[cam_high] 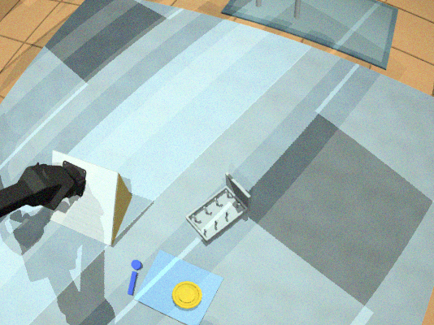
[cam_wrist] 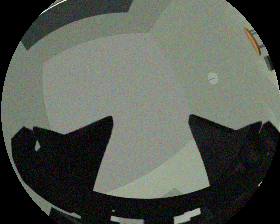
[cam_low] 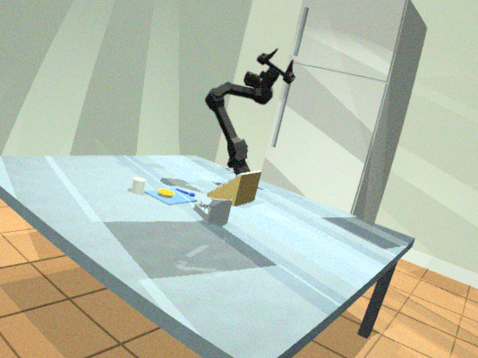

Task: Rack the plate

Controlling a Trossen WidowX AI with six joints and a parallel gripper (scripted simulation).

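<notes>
The yellow round plate (cam_high: pixel 187 294) (cam_low: pixel 166 192) lies flat on a light blue mat (cam_high: pixel 160 260) (cam_low: pixel 174 201). The small grey dish rack (cam_high: pixel 237 188) (cam_low: pixel 220 213) stands on the table, with short pegs in its tray and an upright panel at one end. No plate stands in it. My gripper (cam_low: pixel 285 55) (cam_wrist: pixel 151 120) is open and empty, raised high above the table, far from plate and rack. Its two fingers stand wide apart in the wrist view. In the top view the gripper does not show, only part of the arm at the left.
A wedge-shaped block (cam_high: pixel 101 190) (cam_low: pixel 247 190) with a white slope and yellow-brown side stands between the arm and the rack. A blue bar (cam_high: pixel 132 283) and blue disc (cam_high: pixel 136 265) lie beside the mat. A white cylinder (cam_low: pixel 139 185) stands near the plate. A fridge (cam_low: pixel 331 109) stands behind.
</notes>
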